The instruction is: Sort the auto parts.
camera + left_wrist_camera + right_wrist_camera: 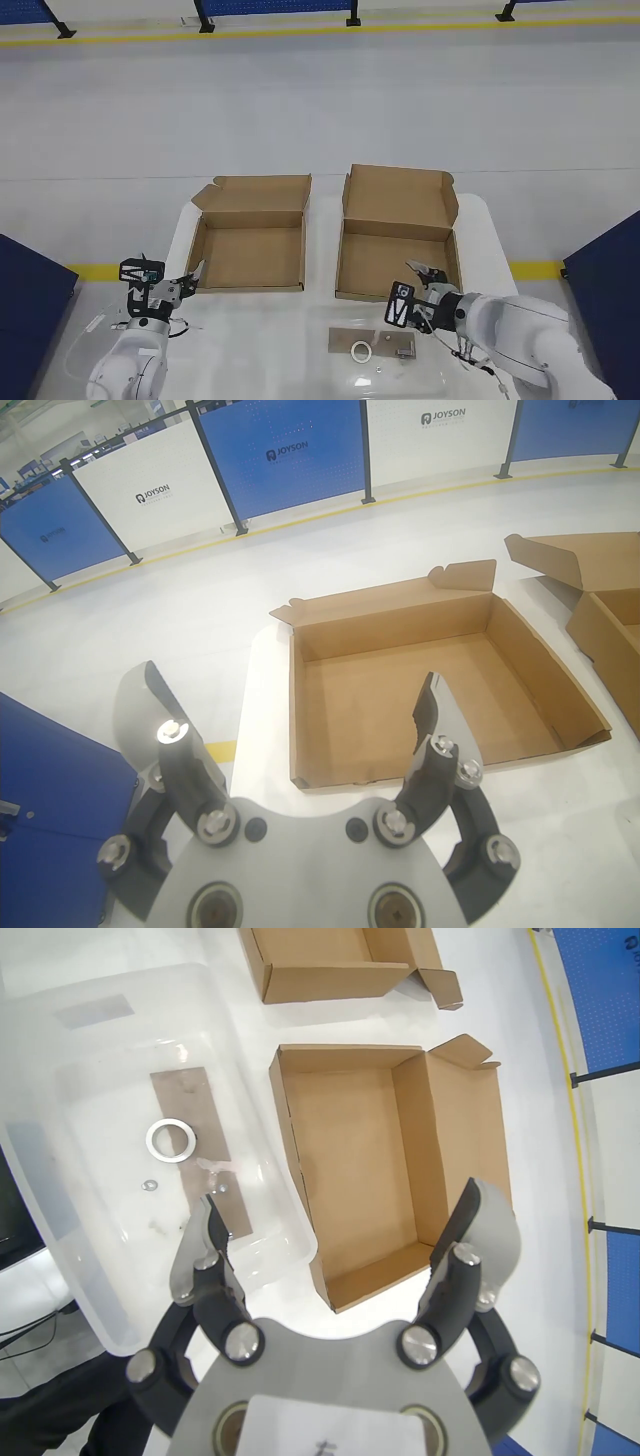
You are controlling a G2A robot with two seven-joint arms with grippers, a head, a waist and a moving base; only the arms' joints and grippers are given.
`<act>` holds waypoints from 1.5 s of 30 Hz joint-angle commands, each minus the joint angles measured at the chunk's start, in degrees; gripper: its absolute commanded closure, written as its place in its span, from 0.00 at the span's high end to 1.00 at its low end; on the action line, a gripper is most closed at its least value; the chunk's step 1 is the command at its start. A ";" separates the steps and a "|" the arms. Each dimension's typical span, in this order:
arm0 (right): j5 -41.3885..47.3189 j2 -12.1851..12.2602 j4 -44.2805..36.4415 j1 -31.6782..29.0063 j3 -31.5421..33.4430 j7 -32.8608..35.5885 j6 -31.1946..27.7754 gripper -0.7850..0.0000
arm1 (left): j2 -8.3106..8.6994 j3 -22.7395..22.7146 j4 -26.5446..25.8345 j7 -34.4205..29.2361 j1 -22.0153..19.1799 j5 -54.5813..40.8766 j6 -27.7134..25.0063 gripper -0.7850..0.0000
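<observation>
Top view: two open boxes sit side by side, the left box [250, 257] and right box [395, 262], with bare table [320, 305] between them. The left gripper [190, 277] hangs by the left box's near-left corner, fingers apart and empty. The right gripper [428, 272], also spread and empty, hangs over the right box's near-right corner. The clear bin [100, 993] holds one ring [170, 1140] lying flat on one brown strip [197, 1098] set crosswise, and two small fasteners [149, 1185].

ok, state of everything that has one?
Left gripper: open, empty.
Right gripper: open, empty.
Brown cardboard box by left gripper: lid open, empty.
Brown cardboard box by right gripper: lid open, empty.
Clear plastic bin: uncovered, holding a flat metal ring and small metal parts.
</observation>
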 commanded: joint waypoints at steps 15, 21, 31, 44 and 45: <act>3.84 5.58 1.35 5.67 -11.13 9.82 9.87 1.00 | 0.00 0.00 0.00 0.00 0.00 0.00 0.00 1.00; 5.91 6.57 3.31 5.79 -13.47 6.70 6.77 1.00 | 0.00 0.00 0.00 0.00 0.00 0.00 0.00 1.00; 11.10 13.13 6.22 14.89 -23.88 9.95 10.00 1.00 | 0.00 0.00 0.00 0.00 0.00 0.00 0.00 1.00; 25.05 19.73 7.44 32.85 -40.57 18.88 18.93 1.00 | 0.00 0.00 0.00 0.00 0.00 0.00 0.00 1.00; 25.05 19.73 7.44 32.85 -40.57 18.88 18.93 1.00 | 0.00 0.00 0.00 0.00 0.00 0.00 0.00 1.00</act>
